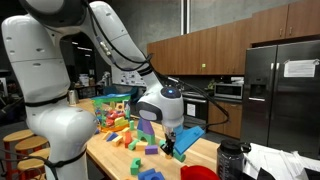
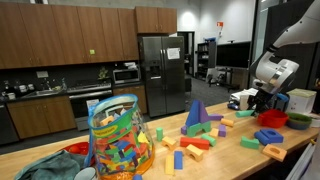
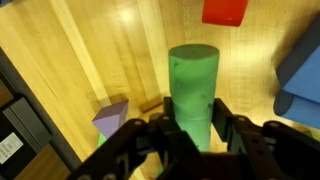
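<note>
In the wrist view, a green cylinder (image 3: 193,85) lies on its side between my gripper's (image 3: 196,108) black fingers, which press on both of its sides. It is over the wooden tabletop (image 3: 80,60); whether it touches the wood is not visible. A purple block (image 3: 112,118) lies just left of the fingers, a red block (image 3: 225,10) farther ahead and a blue block (image 3: 300,75) to the right. In both exterior views the gripper (image 1: 175,148) (image 2: 255,103) reaches down near one end of the table.
Many coloured blocks are scattered over the table (image 2: 200,160). A clear bag full of blocks (image 2: 118,140) stands at its other end. A red bowl (image 2: 272,119) and a green bowl (image 2: 268,136) sit by the gripper. A steel fridge (image 1: 280,90) stands behind.
</note>
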### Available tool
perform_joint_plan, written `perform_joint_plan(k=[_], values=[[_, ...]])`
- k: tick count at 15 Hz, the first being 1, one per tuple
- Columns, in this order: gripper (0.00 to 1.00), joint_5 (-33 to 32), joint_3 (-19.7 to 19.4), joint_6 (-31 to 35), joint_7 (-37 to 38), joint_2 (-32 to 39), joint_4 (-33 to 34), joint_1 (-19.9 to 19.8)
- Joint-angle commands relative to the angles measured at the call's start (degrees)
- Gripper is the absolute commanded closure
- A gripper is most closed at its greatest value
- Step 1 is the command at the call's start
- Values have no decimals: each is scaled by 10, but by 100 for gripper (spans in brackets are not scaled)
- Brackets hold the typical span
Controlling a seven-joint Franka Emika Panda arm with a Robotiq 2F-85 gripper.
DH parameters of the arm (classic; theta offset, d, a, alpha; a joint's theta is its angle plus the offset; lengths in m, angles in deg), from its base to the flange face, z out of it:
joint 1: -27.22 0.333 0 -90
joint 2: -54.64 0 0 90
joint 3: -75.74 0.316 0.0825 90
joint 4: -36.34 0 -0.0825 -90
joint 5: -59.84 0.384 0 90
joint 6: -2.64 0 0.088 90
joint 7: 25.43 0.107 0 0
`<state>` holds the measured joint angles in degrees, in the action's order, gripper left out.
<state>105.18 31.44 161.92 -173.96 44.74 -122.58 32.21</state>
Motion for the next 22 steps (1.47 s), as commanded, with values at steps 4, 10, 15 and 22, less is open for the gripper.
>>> perform_joint_plan(k=[4,10,15,22], values=[[59,0,0,0,0,0,0,0],[84,-66,9,3,-5,-36,-6,-6],[84,-154,10,-11,-4,-40,-2,-4],[84,-175,-2,-57,-4,-9,-2,-3]])
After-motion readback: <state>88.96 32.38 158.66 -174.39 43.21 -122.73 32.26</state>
